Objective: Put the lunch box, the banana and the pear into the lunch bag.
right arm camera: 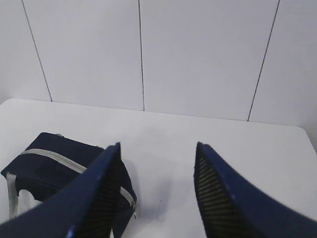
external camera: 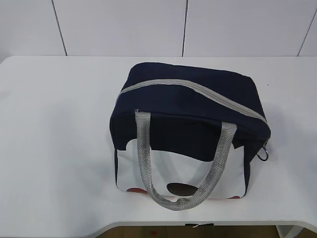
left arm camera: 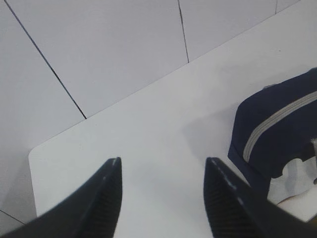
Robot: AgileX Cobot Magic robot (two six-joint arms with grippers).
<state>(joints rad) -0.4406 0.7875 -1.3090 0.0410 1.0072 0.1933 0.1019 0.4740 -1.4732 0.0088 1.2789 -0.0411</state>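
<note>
White table surface (external camera: 54, 148) is being occupied by one item only in the exterior view: one lunch bag (external camera: 190, 104), being seen near the centre, slightly toward 3 o'clock. One grey zipper (external camera: 198, 89) is being run across its navy top from 9 o'clock toward 4 o'clock, and it is being shown closed along its visible length. One ring pull (external camera: 264, 153) is being hung at the bag's 4 o'clock corner. Two ends of one grey webbing handle (external camera: 173, 196) are being counted on the near white panel, the loop being draped toward 6 o'clock. A dark round patch and reddish marks are being glimpsed low on the white panel, too partly hidden by the handle to be identified. No writing is being made out anywhere.

In the left wrist view, the left gripper (left arm camera: 162, 171) is being held over bare table with its two dark fingers spread apart and nothing between them; the bag is being cut off at the 3 o'clock edge.

In the right wrist view, the right gripper (right arm camera: 157, 158) is likewise being held with jaws parted and empty, the bag lying at 8 o'clock, partly hidden behind one finger.
</note>
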